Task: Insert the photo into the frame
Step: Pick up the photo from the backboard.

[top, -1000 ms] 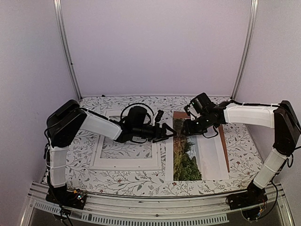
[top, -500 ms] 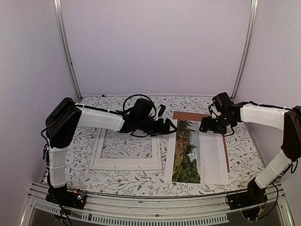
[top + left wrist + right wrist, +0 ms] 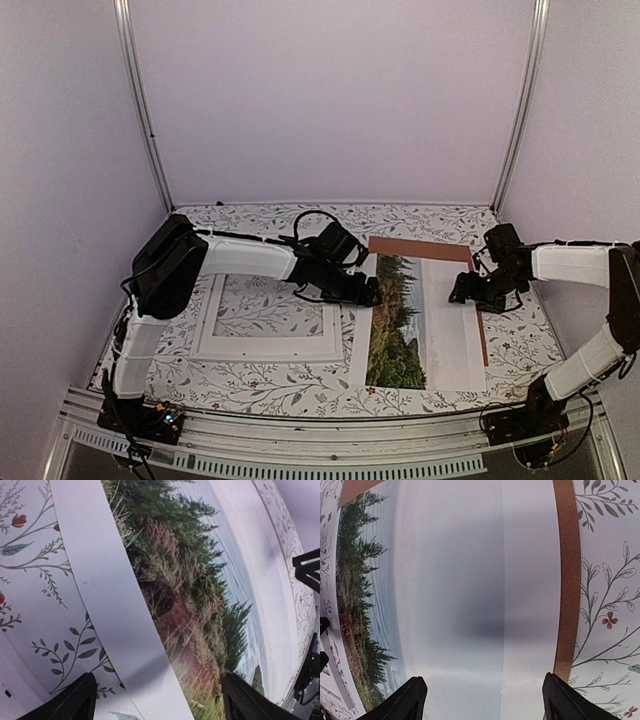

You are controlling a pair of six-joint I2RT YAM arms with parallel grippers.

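**Item 1, the photo** (image 3: pixel 415 320): lies flat and face up, outside the frame. Trees run along its left side and pale sky along its right.

**Item 2, backing board** (image 3: pixel 484 335): brown, directly under the photo. It shows as a strip past the photo's far and right edges.

**Item 3, the frame** (image 3: pixel 270 350): flat on the table (image 3: pixel 250 225), just left of the photo. The floral pattern shows through its opening, so nothing is loaded.

**Item 4, left end effector** (image 3: pixel 365 293): low over the photo's left white margin. Its jaws are spread wide and carry nothing.

**Item 5, right end effector** (image 3: pixel 462 298): over the photo's right side, near the brown strip. It is equally wide and empty.

**Note:** opposite-edge stationing probably suits a limp sheet needing support at both sides. Flat paper offers little lip to pinch.
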